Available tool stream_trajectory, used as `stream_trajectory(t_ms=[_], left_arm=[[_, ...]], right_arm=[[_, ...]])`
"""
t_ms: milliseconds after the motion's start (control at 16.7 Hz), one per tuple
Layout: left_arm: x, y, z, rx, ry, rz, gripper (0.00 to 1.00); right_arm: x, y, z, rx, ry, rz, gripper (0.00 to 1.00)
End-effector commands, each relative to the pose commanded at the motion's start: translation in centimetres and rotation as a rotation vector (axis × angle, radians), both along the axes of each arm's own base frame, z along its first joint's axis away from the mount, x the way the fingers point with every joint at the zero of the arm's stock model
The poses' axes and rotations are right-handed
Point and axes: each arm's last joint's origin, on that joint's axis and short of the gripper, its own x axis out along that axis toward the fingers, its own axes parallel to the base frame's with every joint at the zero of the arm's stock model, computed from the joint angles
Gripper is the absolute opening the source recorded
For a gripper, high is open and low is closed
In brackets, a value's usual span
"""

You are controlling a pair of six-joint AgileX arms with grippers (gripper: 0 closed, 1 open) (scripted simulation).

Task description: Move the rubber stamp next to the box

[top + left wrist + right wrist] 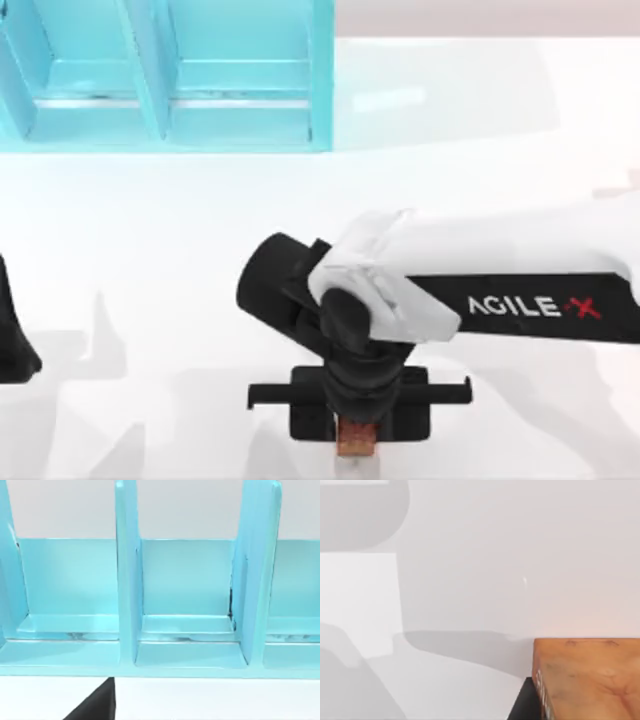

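Right gripper [355, 440] at near edge of surface [150, 260], fingers clamped on rubber stamp [355, 437]. Grasp step in hand. Next: carry toward blue box [170, 80], far left. Left arm parked at left.

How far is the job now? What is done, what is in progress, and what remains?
Done: the right end effector has reached the stamp at the table's near edge. In hand: the stamp sits at its fingers, though the grip itself is hidden. Left: carrying it to the blue box, far off at the back left. The left arm is parked at the left edge.
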Motion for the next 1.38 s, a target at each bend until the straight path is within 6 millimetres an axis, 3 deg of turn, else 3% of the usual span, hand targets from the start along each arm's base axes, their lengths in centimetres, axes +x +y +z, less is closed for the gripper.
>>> stream_trajectory(t_ms=[180,600,960,1080,1200,1380], left_arm=[[0.0,0.0,0.0,0.0,0.0,0.0,1.0],[0.0,0.0,0.0,0.0,0.0,0.0,1.0],[0.0,0.0,0.0,0.0,0.0,0.0,1.0],[0.0,0.0,0.0,0.0,0.0,0.0,1.0],[0.0,0.0,0.0,0.0,0.0,0.0,1.0],[0.0,0.0,0.0,0.0,0.0,0.0,1.0]], right_arm=[[0.1,0.0,0.5,0.003,-0.003,-0.003,0.0],[0.1,-0.1,5.0,0.001,-0.001,-0.003,0.0],[0.6,-0.2,5.0,-0.003,0.002,-0.004,0.0],[2.6,-0.7,5.6,-0.003,0.003,-0.003,0.0],[5.9,-2.2,6.6,-0.005,0.006,-0.006,0.0],[12.1,-6.8,8.1,-0.015,0.02,-0.007,0.0]])
